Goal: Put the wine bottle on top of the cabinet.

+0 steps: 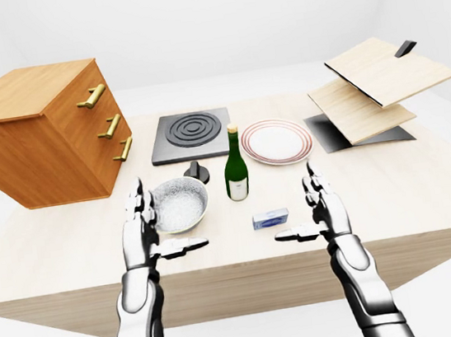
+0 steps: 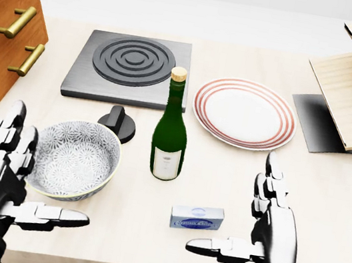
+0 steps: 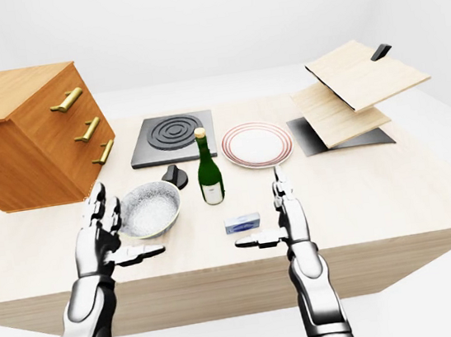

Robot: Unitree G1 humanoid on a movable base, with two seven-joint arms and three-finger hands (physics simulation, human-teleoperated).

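A green wine bottle (image 2: 170,134) with a white label stands upright on the wooden table, between a patterned bowl and a striped plate. The wooden cabinet (image 1: 33,131) with three brass handles stands at the left of the table; its flat top is bare. My left hand (image 2: 23,177) is open, palm inward, beside the bowl at the lower left. My right hand (image 2: 253,215) is open at the lower right, beside a small blue box. Both hands are apart from the bottle and hold nothing.
A patterned bowl (image 2: 73,160), a black knob (image 2: 118,122), a dark hob plate (image 2: 131,67), a red-striped plate (image 2: 245,112) and a small blue box (image 2: 197,217) surround the bottle. Tilted wooden boards (image 1: 373,87) on a dark mat stand at the right.
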